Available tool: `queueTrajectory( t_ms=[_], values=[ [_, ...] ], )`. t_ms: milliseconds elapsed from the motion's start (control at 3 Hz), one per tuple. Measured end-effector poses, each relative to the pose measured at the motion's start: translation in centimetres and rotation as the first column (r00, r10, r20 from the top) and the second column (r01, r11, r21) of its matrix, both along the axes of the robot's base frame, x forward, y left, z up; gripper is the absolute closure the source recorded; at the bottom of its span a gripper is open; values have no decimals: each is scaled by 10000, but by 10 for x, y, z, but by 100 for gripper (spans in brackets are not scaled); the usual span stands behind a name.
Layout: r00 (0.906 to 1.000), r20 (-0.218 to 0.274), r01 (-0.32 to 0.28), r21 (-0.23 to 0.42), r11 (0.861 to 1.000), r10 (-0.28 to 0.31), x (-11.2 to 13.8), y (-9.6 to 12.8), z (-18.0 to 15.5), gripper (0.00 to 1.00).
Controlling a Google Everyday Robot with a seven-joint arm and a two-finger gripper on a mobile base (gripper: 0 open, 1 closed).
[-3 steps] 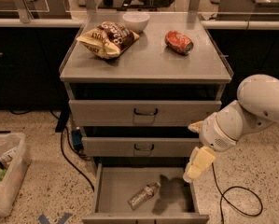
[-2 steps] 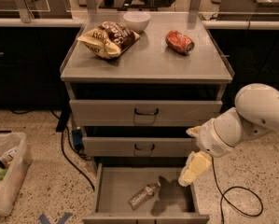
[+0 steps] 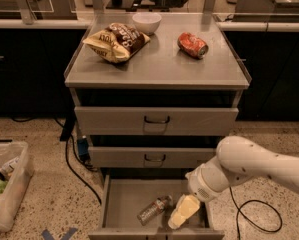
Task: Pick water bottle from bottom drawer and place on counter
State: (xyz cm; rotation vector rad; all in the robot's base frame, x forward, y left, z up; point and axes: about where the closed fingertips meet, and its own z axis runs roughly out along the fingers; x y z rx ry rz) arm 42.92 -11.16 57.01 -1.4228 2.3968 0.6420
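Observation:
The water bottle (image 3: 154,210) lies on its side on the grey floor of the open bottom drawer (image 3: 124,200), near the middle front. My gripper (image 3: 183,212) hangs into the drawer from the right, just right of the bottle and very close to it. The white arm comes in from the lower right. The counter (image 3: 159,64) is the grey metal top of the cabinet, above the two closed upper drawers.
On the counter lie a chip bag (image 3: 117,41), a white bowl (image 3: 146,21) and a crushed red soda can (image 3: 192,45). A bin with trash (image 3: 6,189) stands on the floor at left. Black cables (image 3: 79,174) run beside the cabinet.
My arm and gripper have moved down and left, from beside the drawer's right edge into the drawer next to the bottle. The bottle has not moved.

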Motion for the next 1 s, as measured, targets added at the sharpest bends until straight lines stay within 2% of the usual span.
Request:
queueTrajectory(
  t_ms=[333, 667, 1000],
  values=[
    [9998, 68, 206, -2, 9998, -206, 1, 1, -2, 0],
    [9996, 267, 36, 96, 9999, -39, -5, 4, -7, 0],
    [9960, 725, 449, 1110, 9928, -531, 17, -7, -23, 0]
  ],
)
